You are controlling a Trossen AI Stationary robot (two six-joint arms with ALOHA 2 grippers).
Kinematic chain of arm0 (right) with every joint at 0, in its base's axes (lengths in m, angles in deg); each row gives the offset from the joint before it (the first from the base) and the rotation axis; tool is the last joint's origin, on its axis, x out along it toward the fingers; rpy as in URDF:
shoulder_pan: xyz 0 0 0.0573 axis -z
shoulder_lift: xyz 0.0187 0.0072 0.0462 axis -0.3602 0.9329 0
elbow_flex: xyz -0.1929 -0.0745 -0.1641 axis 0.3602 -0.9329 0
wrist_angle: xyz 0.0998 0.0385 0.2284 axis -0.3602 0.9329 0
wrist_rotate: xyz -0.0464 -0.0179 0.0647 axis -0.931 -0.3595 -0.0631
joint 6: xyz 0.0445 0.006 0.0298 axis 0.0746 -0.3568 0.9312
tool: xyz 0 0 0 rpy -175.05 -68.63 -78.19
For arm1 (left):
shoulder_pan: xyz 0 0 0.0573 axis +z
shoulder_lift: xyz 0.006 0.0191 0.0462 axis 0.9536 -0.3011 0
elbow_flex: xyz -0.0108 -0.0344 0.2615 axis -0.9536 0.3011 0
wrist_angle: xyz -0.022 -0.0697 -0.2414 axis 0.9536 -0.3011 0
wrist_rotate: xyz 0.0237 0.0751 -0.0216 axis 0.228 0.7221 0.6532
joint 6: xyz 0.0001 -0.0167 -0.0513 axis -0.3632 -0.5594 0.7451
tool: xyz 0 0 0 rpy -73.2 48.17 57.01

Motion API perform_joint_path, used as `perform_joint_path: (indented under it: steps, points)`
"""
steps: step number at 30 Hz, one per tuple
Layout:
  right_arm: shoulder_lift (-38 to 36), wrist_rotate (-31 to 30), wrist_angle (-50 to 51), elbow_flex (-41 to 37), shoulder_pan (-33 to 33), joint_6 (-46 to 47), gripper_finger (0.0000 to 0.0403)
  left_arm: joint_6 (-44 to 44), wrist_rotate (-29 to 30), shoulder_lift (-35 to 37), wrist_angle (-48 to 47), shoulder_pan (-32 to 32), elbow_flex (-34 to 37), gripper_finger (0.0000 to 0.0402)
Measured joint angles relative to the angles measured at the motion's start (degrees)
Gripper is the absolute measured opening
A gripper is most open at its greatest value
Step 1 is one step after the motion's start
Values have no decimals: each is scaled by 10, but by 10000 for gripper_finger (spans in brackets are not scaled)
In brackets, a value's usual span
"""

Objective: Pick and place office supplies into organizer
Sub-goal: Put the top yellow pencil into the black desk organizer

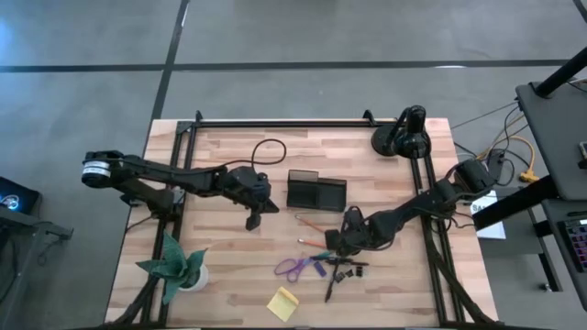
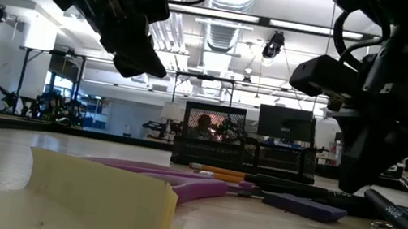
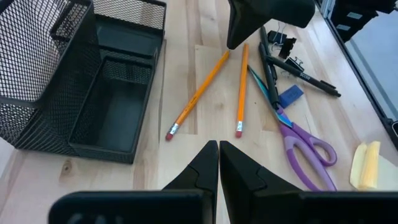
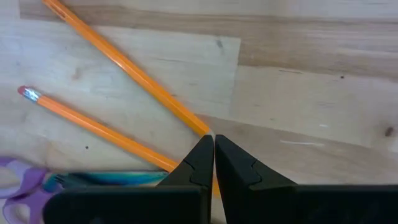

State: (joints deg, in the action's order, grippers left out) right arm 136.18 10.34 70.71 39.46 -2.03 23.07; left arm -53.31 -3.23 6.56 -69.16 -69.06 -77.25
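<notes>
The organizer [image 1: 316, 191] is a black mesh tray with compartments [image 3: 81, 81], standing at the table's middle. Two orange pencils [image 3: 199, 93] [image 3: 242, 87] lie flat just near of it, their pointed ends close together. Purple-handled scissors [image 3: 298, 137], a black pen [image 3: 298, 71], a small purple piece [image 3: 290, 96], black clips [image 3: 283, 40] and a yellow sticky-note pad [image 1: 282, 302] lie nearer the front. My right gripper [image 4: 214, 146] is shut, pointing steeply down at the pencils' pointed ends. My left gripper [image 3: 219, 162] hangs shut above the table, left of the organizer. My right gripper's shut fingertips [image 4: 202, 149] stand right at the pointed end of one pencil [image 4: 202, 127], coming from above. The second pencil [image 4: 93, 127] runs under one finger. I cannot tell whether the fingers touch either pencil; both lie flat on the table.
A round black lamp base [image 1: 404, 137] stands at the far right corner and a green paper plant [image 1: 179, 270] at the near left. A black cable [image 1: 266, 151] loops behind the organizer. Bare wood lies left of the organizer.
</notes>
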Motion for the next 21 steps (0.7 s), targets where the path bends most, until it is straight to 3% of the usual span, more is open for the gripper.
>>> perform_joint_path:
  steps: [21]
  points:
    - [5,-2,-10,-5,2,-1,9,-2,-4,0,4,24,3,0]
